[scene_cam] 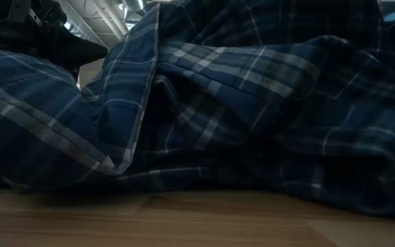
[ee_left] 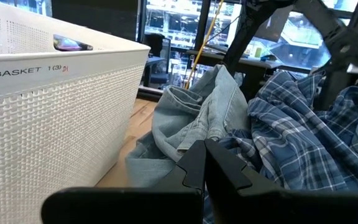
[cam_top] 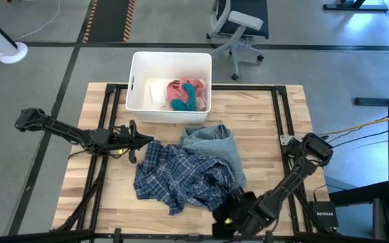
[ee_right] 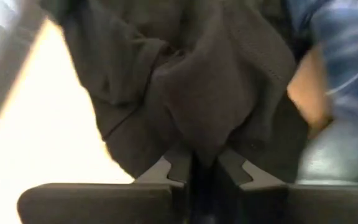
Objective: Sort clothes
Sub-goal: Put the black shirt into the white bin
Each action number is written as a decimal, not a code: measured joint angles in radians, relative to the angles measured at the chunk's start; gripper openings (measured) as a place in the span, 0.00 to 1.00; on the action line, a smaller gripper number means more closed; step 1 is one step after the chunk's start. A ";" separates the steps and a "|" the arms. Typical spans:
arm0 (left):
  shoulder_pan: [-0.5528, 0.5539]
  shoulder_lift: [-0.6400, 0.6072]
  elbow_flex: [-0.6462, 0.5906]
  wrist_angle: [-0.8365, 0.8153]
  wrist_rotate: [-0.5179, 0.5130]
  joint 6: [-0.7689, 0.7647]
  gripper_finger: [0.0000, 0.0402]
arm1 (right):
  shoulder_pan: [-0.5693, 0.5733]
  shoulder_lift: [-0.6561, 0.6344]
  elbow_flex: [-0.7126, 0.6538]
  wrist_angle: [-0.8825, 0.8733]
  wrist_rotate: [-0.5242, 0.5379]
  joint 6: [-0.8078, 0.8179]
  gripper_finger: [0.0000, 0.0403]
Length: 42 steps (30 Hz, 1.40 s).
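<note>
A large navy-white plaid shirt (cam_top: 181, 177) lies crumpled on the table's middle and fills the low view (scene_cam: 238, 103). A light blue denim piece (cam_top: 211, 142) lies bunched against its far side, also in the left wrist view (ee_left: 191, 118). At the shirt's near right edge my right gripper (cam_top: 234, 202) is shut on a black garment (ee_right: 185, 74). My left gripper (cam_top: 138, 140) is shut and level, just left of the shirt, with nothing between its fingers (ee_left: 194, 168). Pink (cam_top: 179, 88), teal (cam_top: 186, 98) and white (cam_top: 155, 91) items lie in the white bin (cam_top: 135, 81). My right gripper pinches a bunched fold of the black garment (ee_right: 197, 140) between its two fingers. The fingers come from above, pointing steeply down. The cloth spreads in loose folds beyond the fingertips; whether any of it is off the table I cannot tell.
The white bin stands at the table's far edge, its perforated wall (ee_left: 55, 124) close beside my left gripper. Bare wood (cam_top: 282, 115) shows at the table's far right and along the left side (cam_top: 107, 182). An office chair (cam_top: 238, 23) stands beyond the table.
</note>
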 joint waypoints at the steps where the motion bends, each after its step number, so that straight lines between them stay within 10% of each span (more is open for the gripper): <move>1: 0.000 0.000 0.000 0.000 0.000 0.000 0.00 | 0.005 -0.003 0.031 -0.028 -0.001 0.000 0.09; 20: 0.000 0.000 0.000 0.000 0.000 -0.001 0.00 | -0.028 -0.006 0.579 -0.431 0.358 -0.299 0.06; 42: 0.000 0.000 0.000 0.000 0.000 0.000 0.00 | -0.449 -0.008 1.040 -0.627 0.500 -0.719 0.07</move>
